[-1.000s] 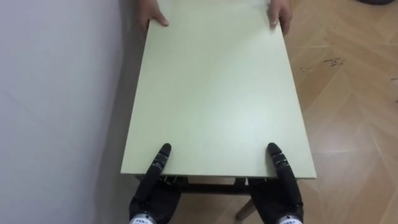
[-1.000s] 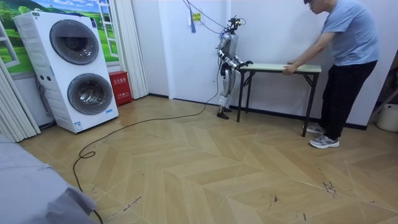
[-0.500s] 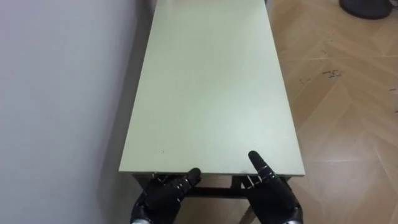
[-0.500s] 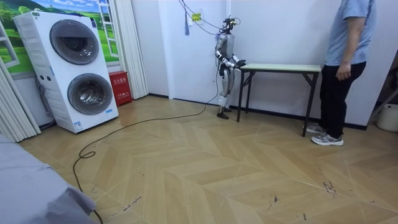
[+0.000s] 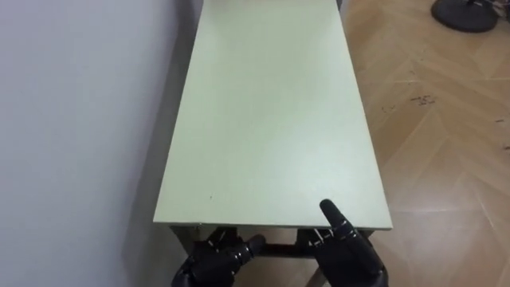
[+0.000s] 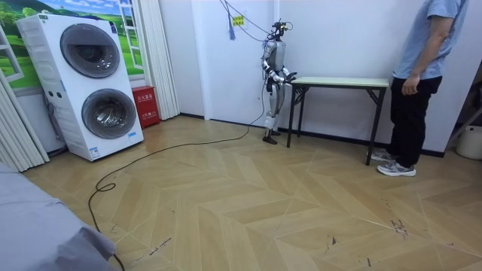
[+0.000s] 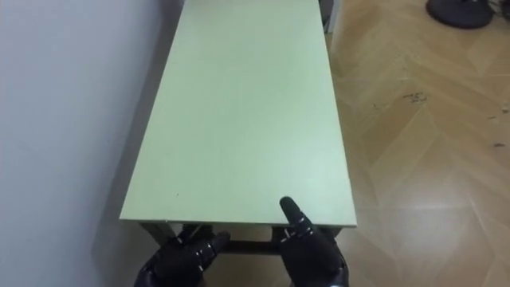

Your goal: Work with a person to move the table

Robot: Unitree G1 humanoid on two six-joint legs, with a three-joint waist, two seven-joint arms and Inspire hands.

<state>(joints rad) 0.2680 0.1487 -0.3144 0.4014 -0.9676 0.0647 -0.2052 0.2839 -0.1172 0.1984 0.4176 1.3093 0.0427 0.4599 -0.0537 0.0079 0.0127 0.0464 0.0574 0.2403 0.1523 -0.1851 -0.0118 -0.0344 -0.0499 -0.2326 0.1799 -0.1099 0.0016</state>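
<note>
Tabletop (image 5: 271,119) sat level along wall (image 5: 80,119) on left. Person (image 6: 422,68) stood at far end, hands off it. My left hand (image 5: 219,259) hung loose below near edge and held nothing. Right hand (image 5: 347,251) had thumb over edge, grip unclear. Judged move done; only backing off left.

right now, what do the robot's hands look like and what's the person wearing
Both the left hand and the right hand are black, bulky and mechanical-looking. The person wears a blue-grey short-sleeved T-shirt, dark trousers and light trainers.
</note>
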